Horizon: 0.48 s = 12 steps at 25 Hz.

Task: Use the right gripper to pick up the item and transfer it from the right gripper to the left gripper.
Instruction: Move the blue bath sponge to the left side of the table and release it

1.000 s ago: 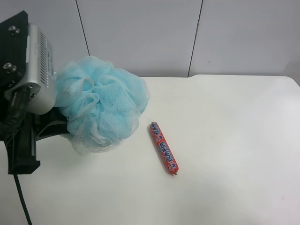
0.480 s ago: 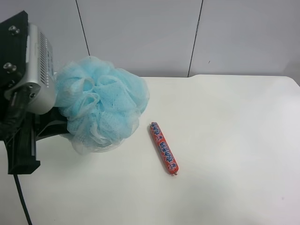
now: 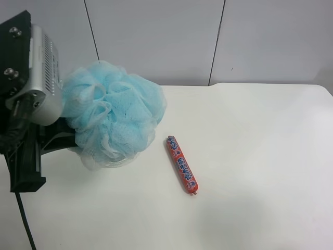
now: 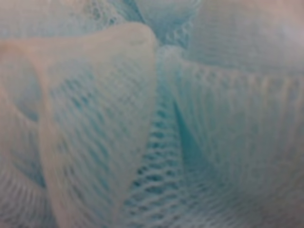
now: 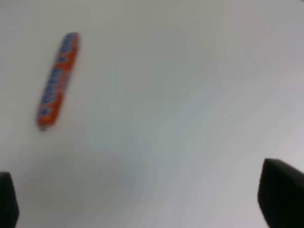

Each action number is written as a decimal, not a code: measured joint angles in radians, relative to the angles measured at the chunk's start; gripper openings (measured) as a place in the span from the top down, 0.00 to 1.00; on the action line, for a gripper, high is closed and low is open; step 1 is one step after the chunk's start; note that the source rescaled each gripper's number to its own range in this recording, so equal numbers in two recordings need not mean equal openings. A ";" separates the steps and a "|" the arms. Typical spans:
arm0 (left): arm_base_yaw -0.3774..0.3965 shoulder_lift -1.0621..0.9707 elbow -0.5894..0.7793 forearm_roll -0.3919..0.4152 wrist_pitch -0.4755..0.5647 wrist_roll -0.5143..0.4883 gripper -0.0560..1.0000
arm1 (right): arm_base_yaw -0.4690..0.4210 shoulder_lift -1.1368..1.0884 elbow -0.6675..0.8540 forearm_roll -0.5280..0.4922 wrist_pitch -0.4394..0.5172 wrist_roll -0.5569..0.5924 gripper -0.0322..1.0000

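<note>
Exterior high view: the left gripper (image 3: 61, 141), with its silver ribbed housing (image 3: 44, 78), stands at the table's (image 3: 260, 156) 9 o'clock edge. The item (image 3: 112, 117), a fluffy light blue mesh pouf, sits right against the gripper's mouth, towards the table's 10 o'clock corner. The black fingers run into the mesh and are lost there. I cannot tell whether they are pressed together on the pouf, nor whether its underside touches the table. A red sausage stick (image 3: 181, 164) lies flat near the table's middle, at about 4 o'clock from the pouf and apart from it. Its length runs from 11 to 5 o'clock.

Right wrist view: the right gripper (image 5: 145, 202) has its two black fingertips (image 5: 282, 194) spread wide. Only bare white table (image 5: 190, 95) shows between them. The sausage stick (image 5: 58, 80) lies well apart from both tips, blurred.

Left wrist view: the item's (image 4: 152, 114) blue and whitish mesh folds fill the whole picture, very close and out of focus. No finger shows.
</note>
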<state>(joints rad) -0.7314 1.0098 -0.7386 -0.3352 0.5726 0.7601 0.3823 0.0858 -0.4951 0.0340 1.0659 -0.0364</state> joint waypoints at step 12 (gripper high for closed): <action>0.000 0.000 0.000 0.003 -0.003 -0.119 0.93 | -0.296 -0.088 0.001 0.000 -0.003 0.001 0.00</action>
<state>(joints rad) -0.7314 1.0098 -0.7386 -0.3326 0.5697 0.6415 0.0862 -0.0027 -0.4941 0.0340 1.0632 -0.0356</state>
